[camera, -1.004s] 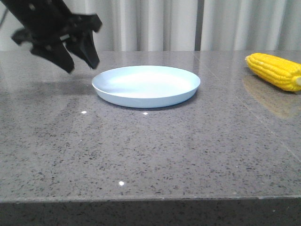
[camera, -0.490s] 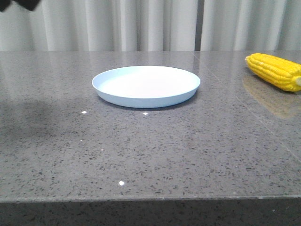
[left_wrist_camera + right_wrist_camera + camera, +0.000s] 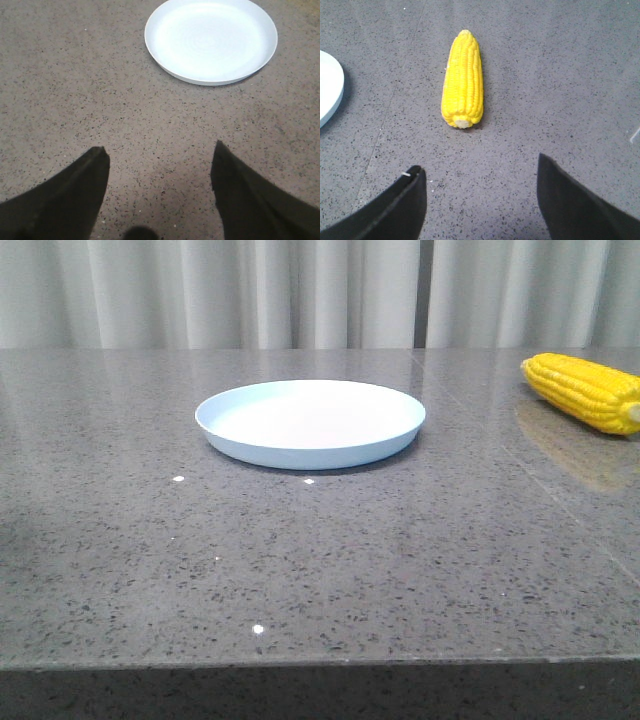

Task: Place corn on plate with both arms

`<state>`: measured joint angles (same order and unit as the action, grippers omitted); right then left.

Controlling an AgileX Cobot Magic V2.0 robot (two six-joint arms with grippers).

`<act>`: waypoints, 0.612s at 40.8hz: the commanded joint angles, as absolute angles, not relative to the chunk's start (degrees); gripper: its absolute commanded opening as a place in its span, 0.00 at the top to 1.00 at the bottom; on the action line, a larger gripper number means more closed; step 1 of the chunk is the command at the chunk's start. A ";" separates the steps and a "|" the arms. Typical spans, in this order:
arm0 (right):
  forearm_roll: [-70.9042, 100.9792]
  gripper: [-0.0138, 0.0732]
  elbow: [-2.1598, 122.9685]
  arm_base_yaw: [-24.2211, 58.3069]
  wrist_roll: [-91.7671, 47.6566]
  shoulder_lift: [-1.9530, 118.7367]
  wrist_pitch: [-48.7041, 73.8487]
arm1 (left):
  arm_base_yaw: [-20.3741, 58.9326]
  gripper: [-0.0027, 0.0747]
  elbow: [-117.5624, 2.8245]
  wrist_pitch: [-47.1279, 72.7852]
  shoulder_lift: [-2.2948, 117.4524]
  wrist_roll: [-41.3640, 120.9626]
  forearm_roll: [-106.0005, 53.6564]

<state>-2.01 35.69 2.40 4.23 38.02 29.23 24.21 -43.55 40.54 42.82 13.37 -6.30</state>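
The pale blue-white plate (image 3: 310, 423) sits empty at the middle of the grey table; it also shows in the left wrist view (image 3: 211, 39). The yellow corn (image 3: 585, 390) lies on the table at the far right edge, apart from the plate. In the right wrist view the corn (image 3: 463, 80) lies lengthwise ahead of the fingers, pale stub end toward them. My right gripper (image 3: 479, 162) is open and empty, short of the corn. My left gripper (image 3: 160, 150) is open and empty over bare table, short of the plate. Neither arm shows in the front view.
The grey speckled stone table (image 3: 300, 560) has its front edge near the bottom of the front view. White curtains (image 3: 320, 290) hang behind it. The plate's rim (image 3: 330, 95) shows at the edge of the right wrist view.
The left arm, beside the plate's left side a second ago, has lifted up and left out of the front view. The plate and corn have not moved.
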 commanded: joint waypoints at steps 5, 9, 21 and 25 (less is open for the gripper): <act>-2.65 0.27 37.27 2.29 4.06 38.36 25.00 | 24.68 0.40 -44.87 37.03 42.04 13.35 -6.66; -2.65 0.27 37.27 2.29 4.06 38.36 24.93 | 24.68 0.40 -44.87 37.03 42.04 13.35 -6.62; -0.42 0.24 39.94 2.29 4.06 42.26 24.29 | 24.68 0.40 -44.87 36.93 42.04 13.35 -6.62; -0.42 0.16 44.59 2.29 4.06 46.55 26.72 | 24.68 0.40 -44.87 36.93 42.04 13.35 -6.62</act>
<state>-0.59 39.34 2.40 4.23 43.53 29.13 24.21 -43.47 40.55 42.29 13.50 -6.19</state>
